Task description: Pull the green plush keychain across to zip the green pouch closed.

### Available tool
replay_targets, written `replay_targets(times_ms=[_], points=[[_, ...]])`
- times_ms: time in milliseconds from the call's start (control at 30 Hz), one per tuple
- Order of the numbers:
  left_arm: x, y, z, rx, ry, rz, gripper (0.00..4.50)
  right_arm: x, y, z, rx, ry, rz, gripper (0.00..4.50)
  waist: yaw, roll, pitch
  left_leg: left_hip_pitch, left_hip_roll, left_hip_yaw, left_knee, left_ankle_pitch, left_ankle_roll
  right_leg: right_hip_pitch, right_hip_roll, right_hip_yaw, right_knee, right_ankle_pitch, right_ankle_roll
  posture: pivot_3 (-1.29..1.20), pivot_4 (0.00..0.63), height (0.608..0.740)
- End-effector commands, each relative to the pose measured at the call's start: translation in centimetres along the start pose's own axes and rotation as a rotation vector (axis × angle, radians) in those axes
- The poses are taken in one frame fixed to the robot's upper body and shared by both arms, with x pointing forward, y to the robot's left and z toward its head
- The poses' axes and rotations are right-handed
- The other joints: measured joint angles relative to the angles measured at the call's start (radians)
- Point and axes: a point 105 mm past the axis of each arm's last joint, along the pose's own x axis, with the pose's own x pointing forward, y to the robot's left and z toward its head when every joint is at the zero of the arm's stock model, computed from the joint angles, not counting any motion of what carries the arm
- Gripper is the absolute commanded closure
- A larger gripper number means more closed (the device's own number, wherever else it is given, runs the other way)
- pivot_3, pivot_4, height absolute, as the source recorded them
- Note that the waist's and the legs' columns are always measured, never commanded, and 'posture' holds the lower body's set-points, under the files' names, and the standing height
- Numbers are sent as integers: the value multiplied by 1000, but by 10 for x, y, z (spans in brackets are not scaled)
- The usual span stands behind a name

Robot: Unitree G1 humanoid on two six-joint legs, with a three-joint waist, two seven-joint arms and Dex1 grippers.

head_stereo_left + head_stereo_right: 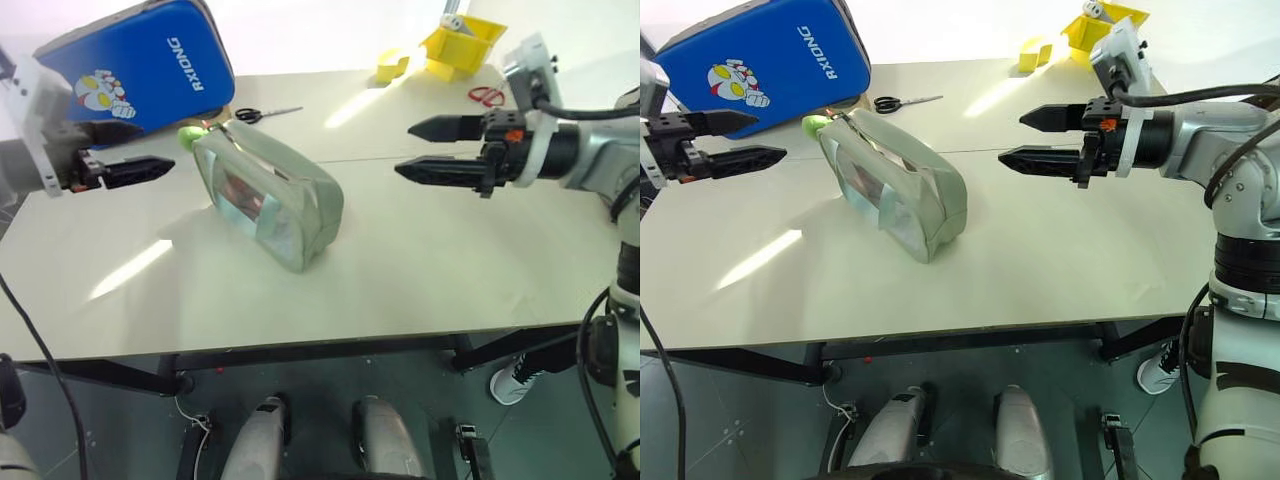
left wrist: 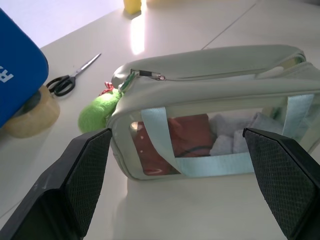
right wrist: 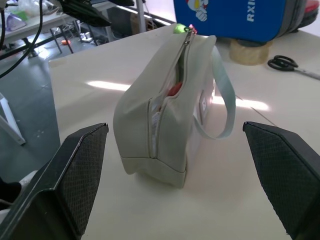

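Green pouch (image 1: 268,193) status: zip not closed, nothing started as far as I can judge.

Left eye view: pouch lies diagonally mid-table (image 1: 420,270), just in front of the blue hard case (image 1: 140,62). Green plush keychain (image 1: 189,136) sits at the pouch's far end, next to the case. Left gripper (image 1: 128,152) hovers off that end, fingers apart, holding nothing. Right gripper (image 1: 438,150) is well apart on the other side, fingers spread, also free. Scissors (image 1: 266,114) and yellow bins (image 1: 462,44) are further back.

Right eye view: same layout. Neither gripper touches the pouch, and the keychain is untouched.

Left wrist view: looking at the clear window side, reddish and white contents visible. Keychain hangs at the pouch corner by the zipper pull (image 2: 150,75), so the slider is parked at that end. Tape roll (image 2: 31,116) sits beside the case.

Right wrist view: looking along the top from the other end. The zipper track gapes along the top and down the near end, red contents showing through.

Remaining: everything. Likely one gripper steadies the pouch, the other takes the keychain and drags it the full track length.
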Motion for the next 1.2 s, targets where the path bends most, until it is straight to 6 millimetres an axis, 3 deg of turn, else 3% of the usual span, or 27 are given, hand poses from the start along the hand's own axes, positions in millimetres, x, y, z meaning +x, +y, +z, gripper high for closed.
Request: replay_targets(times_ms=[33,400,633,733,833,1033,1167,1200], points=[[-7,6,9,31,-32,42,25,2,4,2,-39,-3,-13,0,2,0,0,0,0,0,0,0,0,0,0,0,0,0,0,0,150,740],[-1,3,11,59,-24,23,25,12,12,-3,-84,13,-39,0,-1,0,0,0,0,0,0,0,0,0,0,0,0,0,0,0,150,740],[9,-13,10,90,-10,-53,25,43,47,-19,-178,40,48,0,1,0,0,0,0,0,0,0,0,0,0,0,1,0,0,0,150,740],[13,-17,13,89,-23,-66,25,62,51,-28,-259,53,34,0,1,0,0,0,0,0,1,0,0,0,0,0,2,0,0,0,150,740],[17,-33,13,97,-16,-131,25,82,54,-41,-362,67,26,0,0,0,0,0,0,0,1,0,0,0,0,0,2,0,0,0,150,740],[21,-87,11,132,42,-351,25,114,57,-48,-378,23,26,0,-1,0,0,0,0,0,1,0,0,-1,0,0,3,0,0,0,150,740],[21,-98,10,140,62,-392,25,124,53,-49,-372,5,15,0,0,0,0,0,0,-1,2,1,-1,0,1,0,4,0,0,0,150,740],[20,-98,10,140,66,-389,6,126,51,-50,-374,6,6,251,0,0,0,0,0,-1,2,1,-1,0,1,0,4,0,0,0,150,740]])
